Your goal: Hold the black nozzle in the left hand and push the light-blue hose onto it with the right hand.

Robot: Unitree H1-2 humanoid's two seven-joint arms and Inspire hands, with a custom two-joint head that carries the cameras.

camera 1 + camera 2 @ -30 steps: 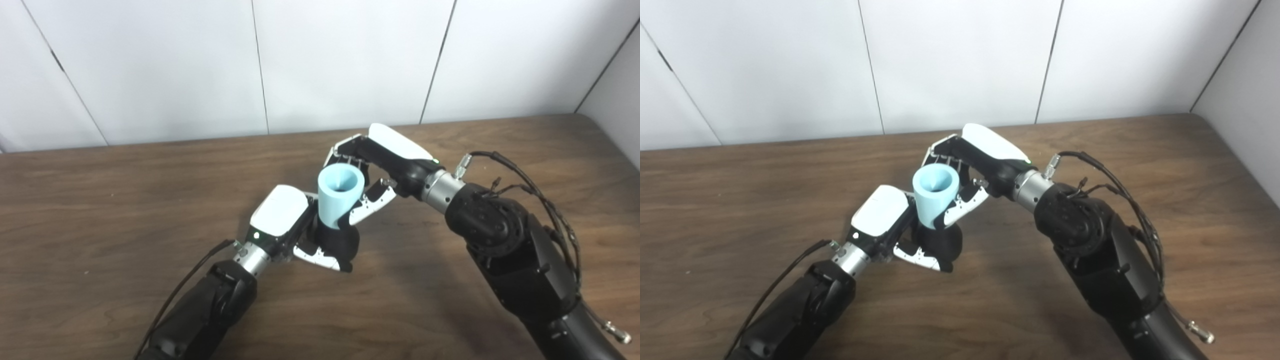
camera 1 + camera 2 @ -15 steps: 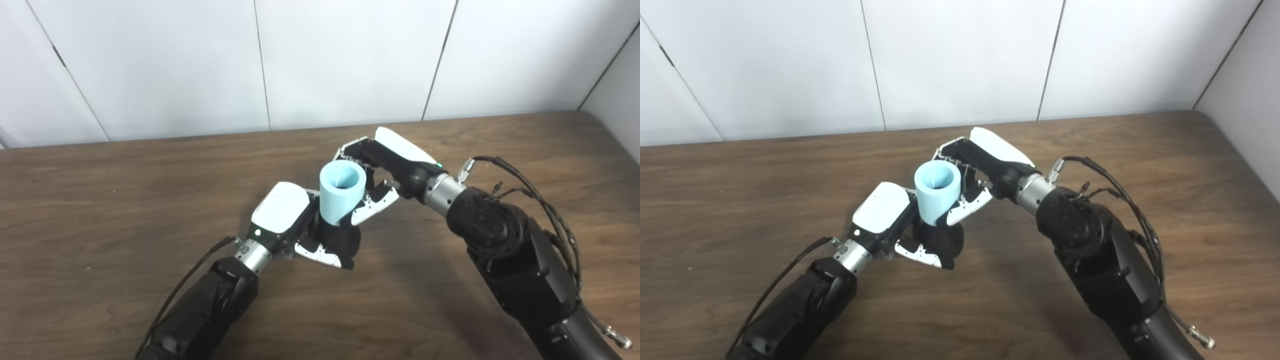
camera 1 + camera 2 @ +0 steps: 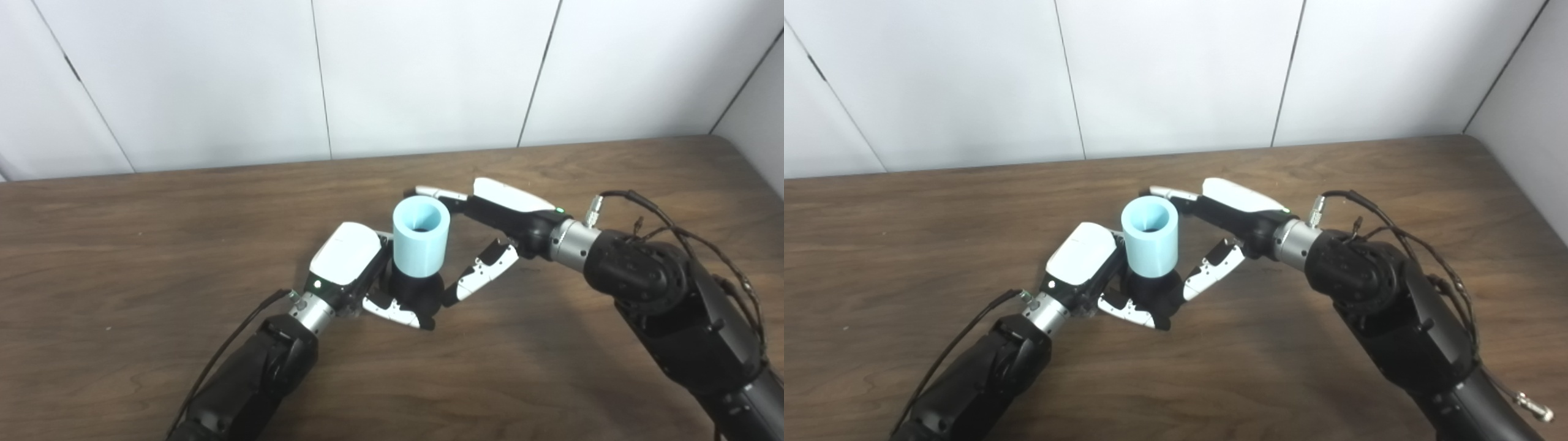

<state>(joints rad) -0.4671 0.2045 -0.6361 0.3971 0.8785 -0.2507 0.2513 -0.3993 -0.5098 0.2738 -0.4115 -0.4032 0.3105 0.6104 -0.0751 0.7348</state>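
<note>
One light-blue hose stands upright on one black nozzle, its lower end seated over the nozzle's top and its open mouth facing up; the pair sits near the middle of the desk. Left of the hose, the left hand is clamped round the nozzle's black base, with white fingertips wrapped under the front of it. Right of the hose, the right hand holds nothing: its fingers are spread, the upper ones reaching level toward the far side of the hose's rim, the thumb hanging lower and just beside the nozzle. Whether any fingertip touches the hose cannot be told from either view. Judged from this, the hose looks largely seated and the step in hand is release. To do it well, the right hand should draw straight away from the hose, clear of the rim, without dragging sideways, since a nudge at the top could tip or unseat the hose. The left hand should keep its clamp firm and the nozzle upright until the right is well clear. Depth of seating is hidden, so a final downward press on the rim may be warranted. Count: one hose, one nozzle, two hands, one desk.
</note>
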